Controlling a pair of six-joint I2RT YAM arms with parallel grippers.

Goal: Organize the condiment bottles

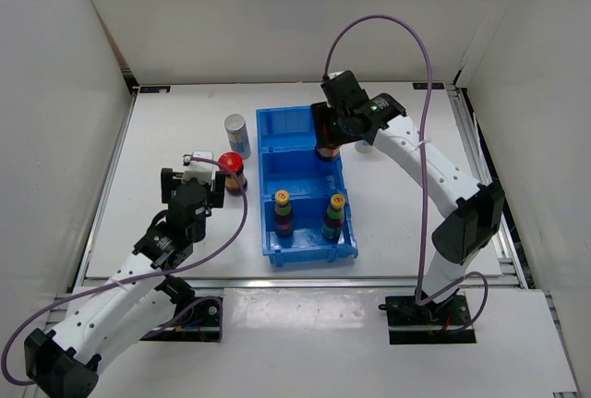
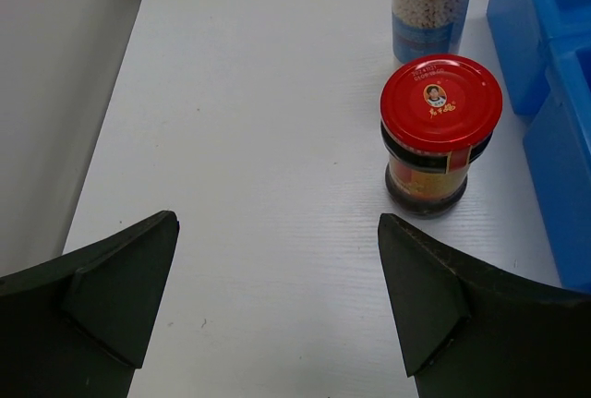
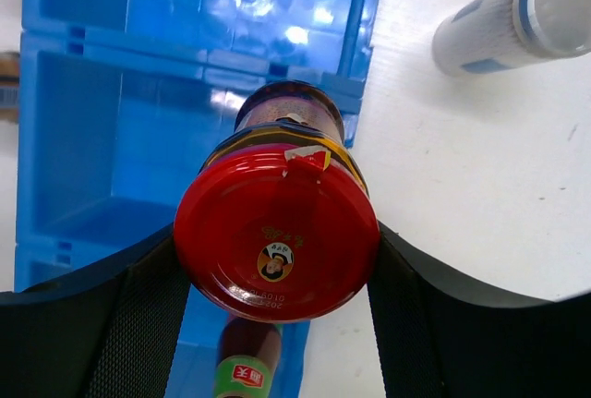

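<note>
Right gripper point(image 1: 330, 139): jaws clamped on red-capped jar point(image 3: 277, 241), which I hold over blue bin point(image 1: 261, 186), 12 o'clock of yellow-capped pair point(image 1: 283, 211), to group kinds | left gripper point(image 2: 277, 232): jaws wide, second red-capped jar point(image 2: 440, 130) on desk point(image 2: 259, 93) at 3 o'clock, likely next pick.

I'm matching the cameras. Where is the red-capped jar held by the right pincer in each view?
Top external: jar at the bin's right wall, mostly hidden under the right pincer.
Left wrist: not in it; the one there is a second jar.
Right wrist: centre, red cap toward the camera, gripped at both sides.
Landmark: the bin, right edge in left wrist, upper left in right wrist.
</note>
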